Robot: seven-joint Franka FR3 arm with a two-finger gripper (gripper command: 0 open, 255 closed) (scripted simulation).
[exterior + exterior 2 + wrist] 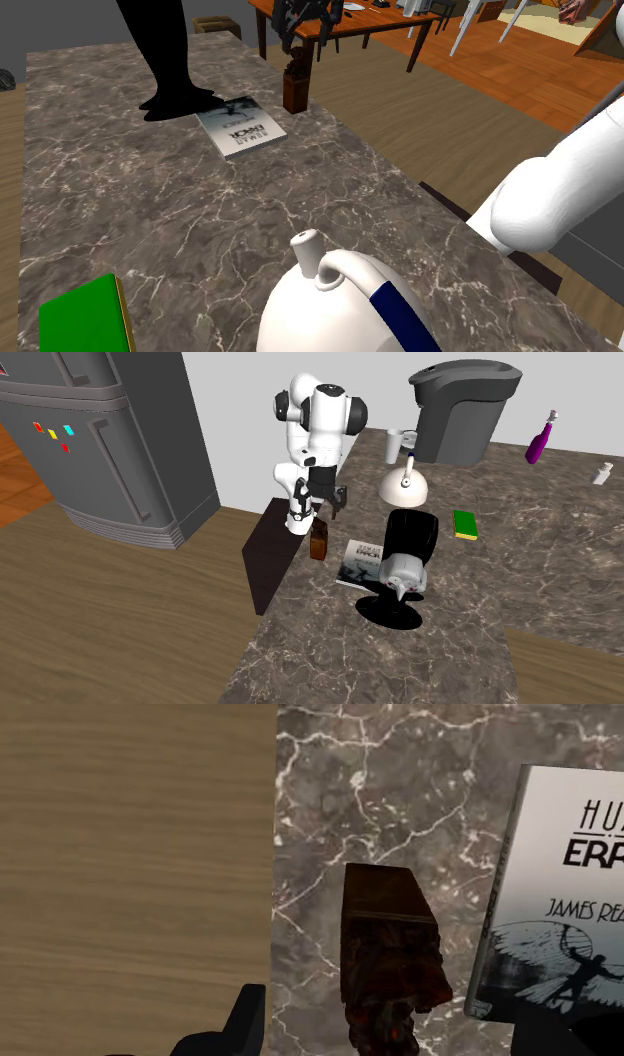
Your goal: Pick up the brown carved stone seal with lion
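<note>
A kitchen with a light wood floor (120,622), white walls and a tall grey refrigerator (100,442) dotted with coloured magnets. An orange-brown wooden table (350,25) stands further off on a redder wood floor.

A long worktop (120,200) of dark brown marble with pale veins carries everything else. A grey coffee machine (460,407) stands at one end. A black appliance with a grey head (405,567) sits near the middle on a round black base. A white kettle (404,482) stands near the coffee machine. A grey book (240,127) lies flat between the black appliance and the worktop's long edge. A green sponge (465,524) lies near the kettle, and a purple bottle (540,442) stands well apart, beyond the coffee machine.

The brown carved seal (319,540) stands upright just inside the worktop's long edge, beside the book but not touching it.

The black gripper (395,1014) hangs straight above the seal. Its fingers (245,1019) are spread wide, one on each side of the seal's carved top, touching nothing and holding nothing.
</note>
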